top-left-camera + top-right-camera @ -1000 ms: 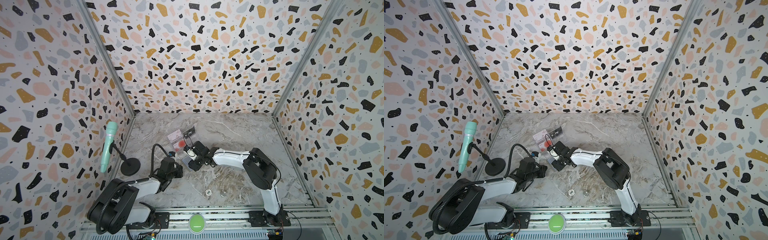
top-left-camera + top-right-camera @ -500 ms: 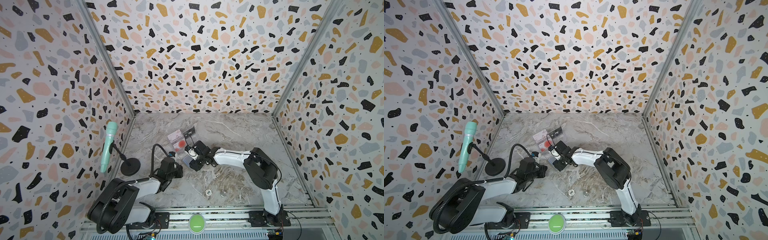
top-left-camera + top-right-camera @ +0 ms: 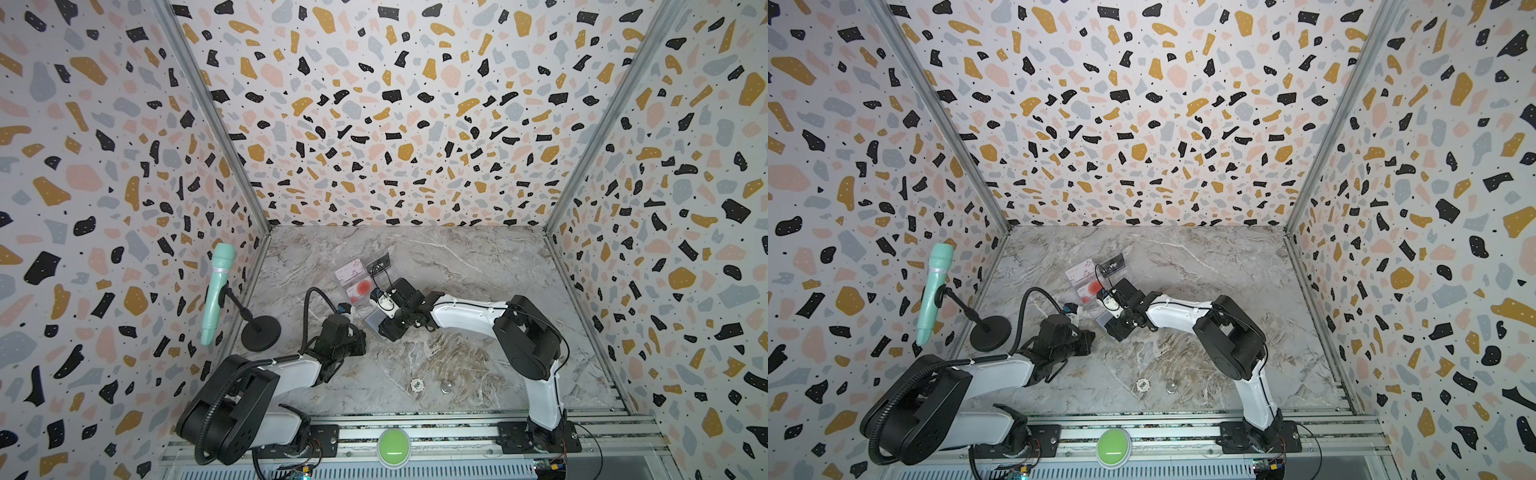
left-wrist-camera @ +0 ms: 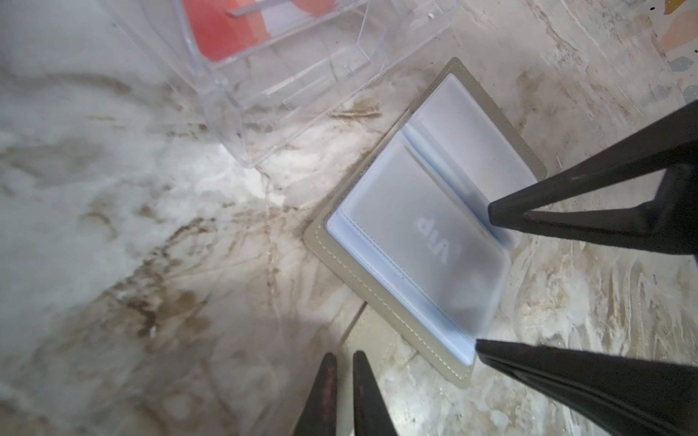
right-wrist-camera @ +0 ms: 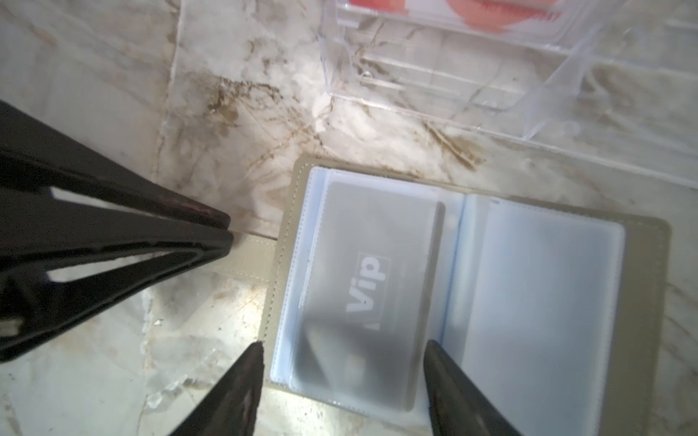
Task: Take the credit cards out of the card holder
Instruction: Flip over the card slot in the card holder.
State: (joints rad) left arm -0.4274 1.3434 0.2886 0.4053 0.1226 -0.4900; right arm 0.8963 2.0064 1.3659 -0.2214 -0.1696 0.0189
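The card holder (image 5: 638, 302) lies open on the marble, taupe outside, pale blue inside; it also shows in the left wrist view (image 4: 434, 264) and in a top view (image 3: 374, 318). One of the credit cards, black with "VIP" (image 5: 370, 287), sits inside a frosted sleeve. My left gripper (image 4: 342, 358) is shut on the holder's taupe tab (image 5: 253, 260). My right gripper (image 5: 344, 346) is open, its fingers either side of that sleeve. Other credit cards lie in the clear tray: red circle (image 3: 360, 289), pinkish (image 3: 351, 270), black VIP (image 3: 1115, 264).
The clear plastic tray (image 4: 302, 75) stands close behind the holder. A mint microphone (image 3: 216, 291) on a black stand (image 3: 261, 332) is by the left wall. A poker chip (image 3: 417, 385) and a coin (image 3: 446, 388) lie near the front rail with its green button (image 3: 393, 442).
My right gripper's jaws have spread a little wider over the sleeve. The left arm and the card holder have not moved.
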